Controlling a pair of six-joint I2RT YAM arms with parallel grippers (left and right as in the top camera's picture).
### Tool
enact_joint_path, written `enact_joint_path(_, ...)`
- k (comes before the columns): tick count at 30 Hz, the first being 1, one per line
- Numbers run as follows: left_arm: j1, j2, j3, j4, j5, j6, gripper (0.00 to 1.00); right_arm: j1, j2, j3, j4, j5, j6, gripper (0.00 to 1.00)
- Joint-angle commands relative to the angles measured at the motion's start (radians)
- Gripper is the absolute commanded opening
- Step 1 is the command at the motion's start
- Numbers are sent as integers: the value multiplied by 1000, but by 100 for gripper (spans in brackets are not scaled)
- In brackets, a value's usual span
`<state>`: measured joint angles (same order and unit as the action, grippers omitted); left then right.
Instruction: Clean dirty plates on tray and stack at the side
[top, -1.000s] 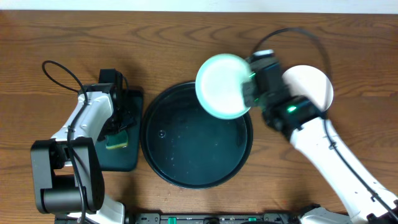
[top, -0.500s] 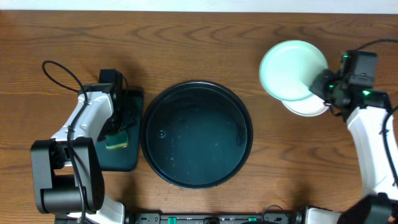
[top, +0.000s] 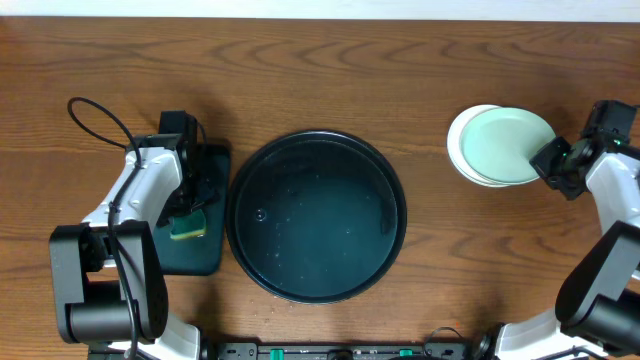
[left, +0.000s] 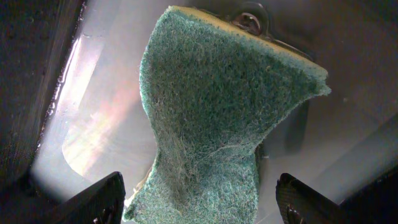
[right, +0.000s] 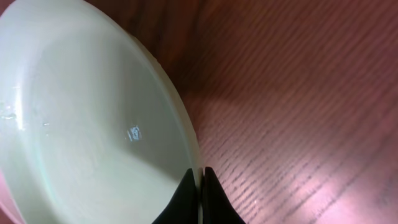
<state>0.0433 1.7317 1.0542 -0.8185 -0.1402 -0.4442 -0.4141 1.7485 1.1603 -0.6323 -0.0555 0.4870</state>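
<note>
A pale mint-green plate (top: 508, 143) sits over a white plate (top: 460, 148) on the wooden tabletop (top: 500, 240) at the far right. Only the white plate's left edge shows, and I cannot tell whether the two touch. My right gripper (top: 548, 158) is shut on the mint plate's right rim. In the right wrist view the fingertips (right: 200, 186) pinch that rim of the plate (right: 93, 124). The round black tray (top: 316, 230) holds no plate. My left gripper (top: 190, 205) is open, its fingers either side of a green sponge (left: 224, 112).
The sponge (top: 187, 226) lies in a small rectangular black tray (top: 205, 255) just left of the round tray. The left arm's black cable (top: 100, 115) loops over the table at the far left. The round tray's surface is wet and glossy.
The right arm has carried the mint plate from over the round tray's far right rim out to the right, over the white plate. The left arm has not moved.
</note>
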Motion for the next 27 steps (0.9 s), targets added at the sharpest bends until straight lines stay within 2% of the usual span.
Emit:
enact_joint_path(1,2,0,-11,-6,-6,2,78,-1,23,9,17,-37,6,2)
enact_joint_path(4,2,0,-11,-6,-6,3,78,-1,26,10,53,-90,-11,27)
enact_joint_path(6,2,0,-11,-6,-6,3,78,1,24,11,77,-139,-40,35)
enact_joint_path(12,2,0,-11,-6,-6,2,78,6,3,36,73,-182,-118,38)
enact_joint_path(17,2,0,-11,-6,-6,3,78,36,-81,39,72,-212,-179,38)
enact_joint_path(20,2,0,-11,-6,-6,3,78,77,-178,39,77,-263,-258,38)
enact_joint_path(24,2,0,-11,-6,-5,2,78,169,-349,39,37,-362,-436,41)
enact_joint_path(26,2,0,-11,-6,-5,2,79,233,-437,39,-3,-360,-485,55)
enact_joint_path(27,2,0,-11,-6,-6,2,78,256,-467,39,-19,-360,-498,84)
